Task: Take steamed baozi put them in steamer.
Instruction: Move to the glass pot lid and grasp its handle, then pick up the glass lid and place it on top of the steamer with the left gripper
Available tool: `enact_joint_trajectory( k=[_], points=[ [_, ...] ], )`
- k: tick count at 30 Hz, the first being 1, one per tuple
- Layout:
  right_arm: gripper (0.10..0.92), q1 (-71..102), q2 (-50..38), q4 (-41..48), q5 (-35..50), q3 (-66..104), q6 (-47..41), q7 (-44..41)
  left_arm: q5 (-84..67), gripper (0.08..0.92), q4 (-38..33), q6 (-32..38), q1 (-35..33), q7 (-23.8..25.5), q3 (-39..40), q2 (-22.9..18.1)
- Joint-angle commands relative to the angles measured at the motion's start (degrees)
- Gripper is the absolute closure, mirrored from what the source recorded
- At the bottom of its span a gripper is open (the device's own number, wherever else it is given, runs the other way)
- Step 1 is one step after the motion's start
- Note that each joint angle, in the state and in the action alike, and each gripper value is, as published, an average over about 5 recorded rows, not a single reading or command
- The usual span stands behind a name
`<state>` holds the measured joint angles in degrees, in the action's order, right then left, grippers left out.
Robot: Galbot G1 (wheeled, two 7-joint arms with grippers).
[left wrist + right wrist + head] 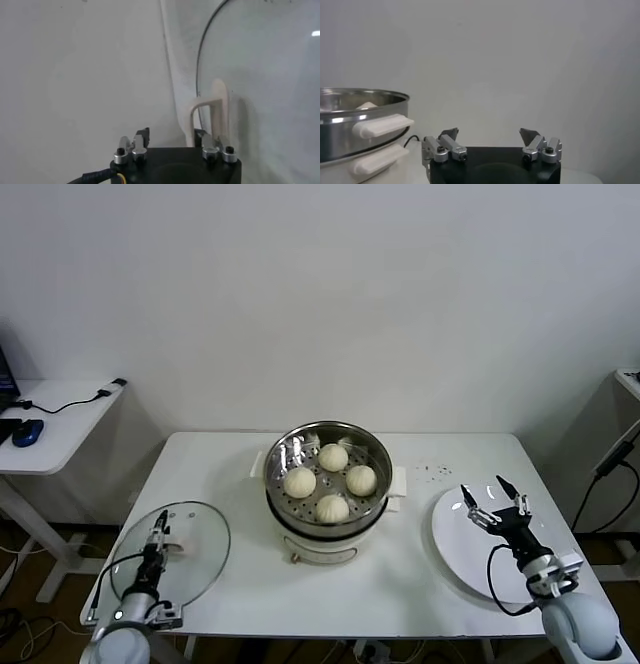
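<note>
Several cream-white steamed baozi [333,457] lie on the perforated floor of the shiny steamer [275,461] at the table's middle. In the right wrist view the steamer [360,120] stands to one side with a bun top [367,105] just over its rim. My left gripper [159,529] [171,134] is down on the glass lid [195,554] [270,75] at the front left. Its fingers stand apart, with the lid's cream handle [218,107] by one finger. My right gripper [481,484] [489,132] hangs open and holds nothing over the white plate [455,549] at the right.
The white table [400,584] carries a patch of dark specks [435,472] between steamer and plate. A side desk [60,409] with a blue mouse [27,431] and cables stands far left. The plate reaches close to the table's right front edge.
</note>
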<state>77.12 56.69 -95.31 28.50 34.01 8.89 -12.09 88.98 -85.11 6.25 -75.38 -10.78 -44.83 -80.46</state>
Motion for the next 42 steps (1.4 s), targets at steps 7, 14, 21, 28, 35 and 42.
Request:
enact_joint_trajectory(
  k=[7,14,21,28,35,42],
  points=[
    [0.203,0.11,0.32,0.33,-1.69,0.21,0.31,-0.22,-6.48,0.631,-2.38,-0.31,-0.85,0.46,0.32,1.13],
    [0.203,-0.33,0.27,0.6,-2.24,0.15,0.62,-0.24,-11.83,0.825,-11.07,-2.63,-4.47,1.82,1.45,2.64],
    [0.203,-0.88,0.0,1.17,-2.27,0.25,0.79,-0.18,-16.0,0.85,-23.15,-10.07,-9.27,2.32,2.45,5.04],
    [0.203,-1.85,-0.82,1.61,-2.88,-0.34,0.73,0.43,-15.57,0.85,-34.44,-25.89,-12.14,4.52,5.15,10.39],
    [0.203,-3.65,-1.88,2.69,-3.61,-1.36,0.58,1.57,-18.4,0.85,-41.13,-39.88,-8.98,13.86,12.13,17.83],
    [0.203,-5.16,-1.05,3.86,-4.56,-2.06,0.54,2.3,-14.27,0.85,-42.09,-48.09,3.15,26.07,25.7,23.42]
  ],
)
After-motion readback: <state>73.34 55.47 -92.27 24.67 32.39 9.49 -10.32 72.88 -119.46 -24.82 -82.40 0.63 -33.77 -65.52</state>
